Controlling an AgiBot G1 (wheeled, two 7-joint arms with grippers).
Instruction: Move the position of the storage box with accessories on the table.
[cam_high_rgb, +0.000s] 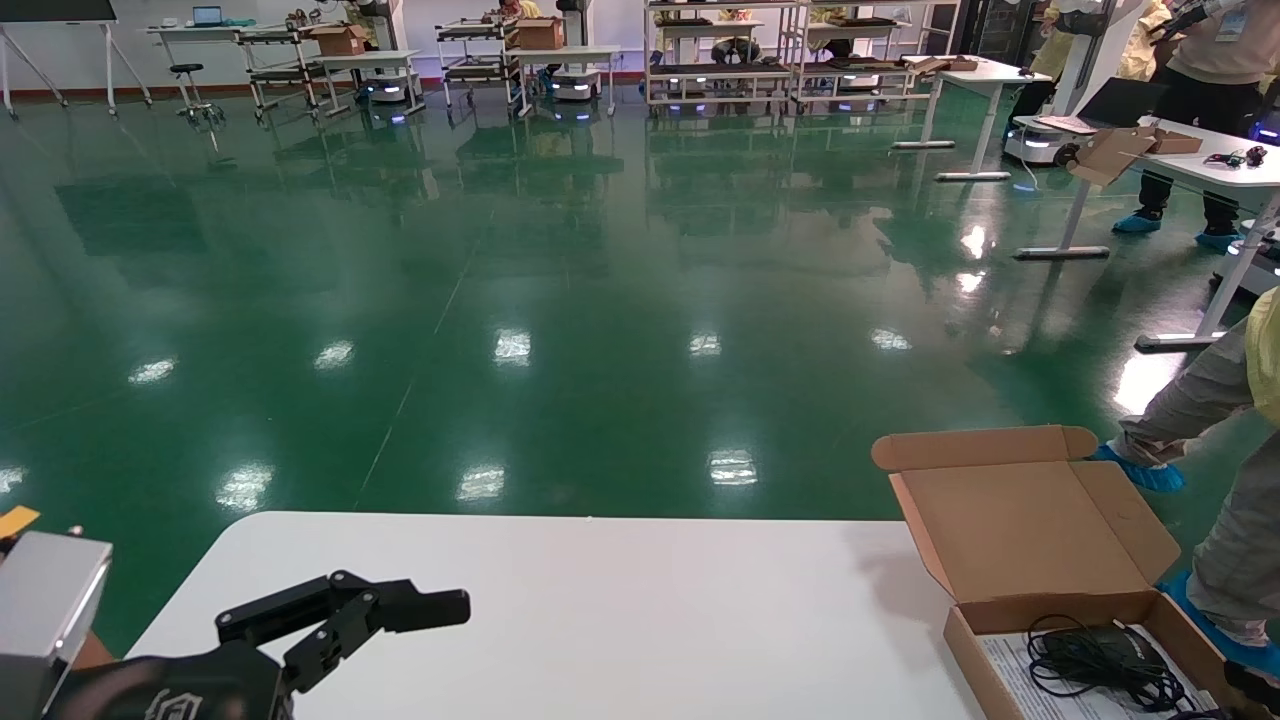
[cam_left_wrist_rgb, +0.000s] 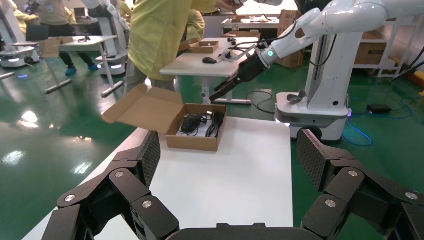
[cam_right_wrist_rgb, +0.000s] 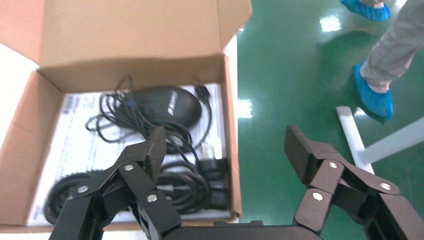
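Right wrist view: right tool (cam_right_wrist_rgb: 222, 152) wide open, astride storage box (cam_right_wrist_rgb: 231, 125) wall.

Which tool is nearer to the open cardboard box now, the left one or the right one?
The right tool, open, hovers over the cardboard box wall, straddling its side. The left tool, also open, is far across the table.
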